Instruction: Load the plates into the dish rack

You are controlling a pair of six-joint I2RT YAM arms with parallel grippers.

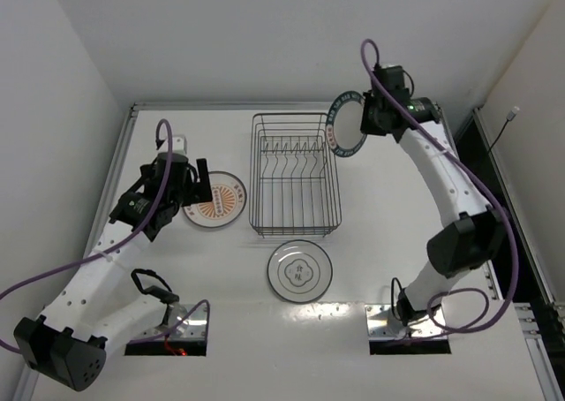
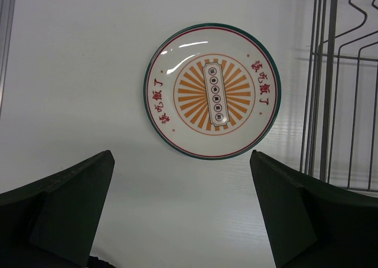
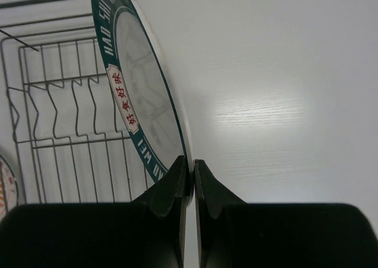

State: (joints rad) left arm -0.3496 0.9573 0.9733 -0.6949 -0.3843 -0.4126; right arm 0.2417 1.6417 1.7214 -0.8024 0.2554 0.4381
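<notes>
Top view, taking the dish rack (image 1: 254, 176) as the dial centre on the white table (image 1: 388, 207). The rack sits mid-table with its long side running 12 to 6. No plates are in it, and the divider prongs stand bare.

Plates:
- The sunburst plate (image 1: 216, 200) lies flat on the table at 9 o'clock of the rack, just beside its left wall and not touching it.
- The ringed plate (image 1: 300, 270) lies flat at 6 o'clock, near the rack's near end, with a gap between them.
- The green-rimmed plate (image 1: 346, 123) is at about 1 to 2 o'clock, off the table and standing nearly on edge. It overlaps the rack's far right corner in this view. I cannot tell whether it touches the wire.

Right end effector (image 1: 364, 118): it is pinched tight on the rim of the green-rimmed plate. In the right wrist view the two fingers (image 3: 171, 188) meet on the plate's edge at 6 o'clock of the frame. The plate (image 3: 142, 103) rises from there toward 11 o'clock, and the rack wires show behind it on the left.

Left end effector (image 1: 196, 192): its jaws are spread wide and hold nothing. It hangs at the 9 o'clock side of the sunburst plate. In the left wrist view the plate (image 2: 212, 92) lies beyond the spread fingertips (image 2: 88, 185), untouched, with the rack wall at 3 o'clock of the frame.
</notes>
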